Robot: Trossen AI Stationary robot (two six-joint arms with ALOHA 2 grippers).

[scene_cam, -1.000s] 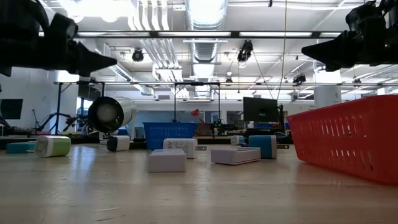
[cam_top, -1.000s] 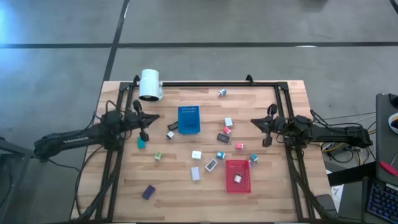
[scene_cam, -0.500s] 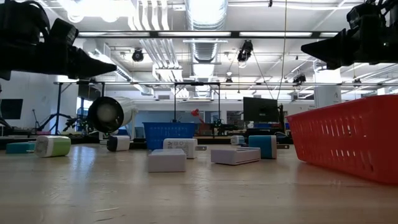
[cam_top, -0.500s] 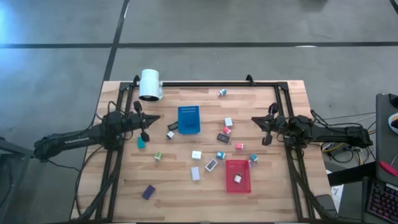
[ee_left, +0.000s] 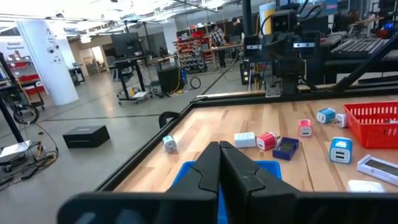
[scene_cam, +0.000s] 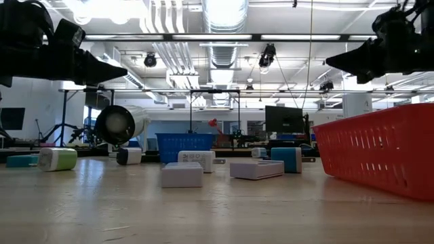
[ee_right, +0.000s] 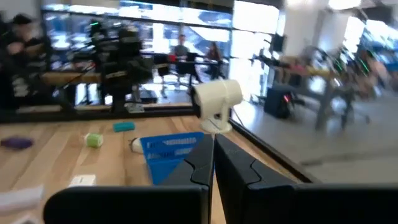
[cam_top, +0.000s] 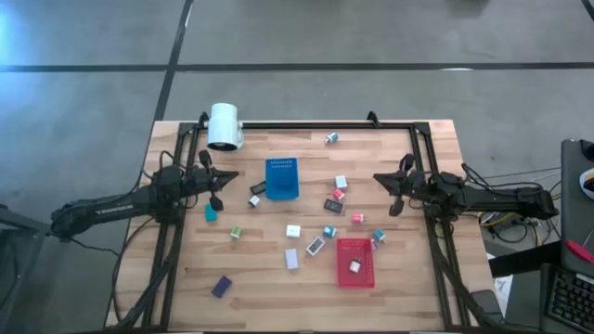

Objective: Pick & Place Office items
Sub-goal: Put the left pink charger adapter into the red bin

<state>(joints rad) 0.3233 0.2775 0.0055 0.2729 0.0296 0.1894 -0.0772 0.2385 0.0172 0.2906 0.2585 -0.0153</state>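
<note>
Both arms hover above the table [cam_top: 186,278], left gripper [cam_top: 216,200] and right gripper [cam_top: 393,206] with jaws together, empty. The office items [cam_top: 293,231] lie scattered between them, one white block [cam_top: 354,265] inside the red tray [cam_top: 368,275].

An open lab hall: exposed ceiling ducts [scene_cam: 220,17], equipment racks, concrete floor [cam_top: 371,37].

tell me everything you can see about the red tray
The red tray is a rectangular basket of what looks like plastic, with slotted walls. It sits flat on the wooden table, toward the near right part, long side running front to back. One small white item lies inside. No gripper touches it.
</note>
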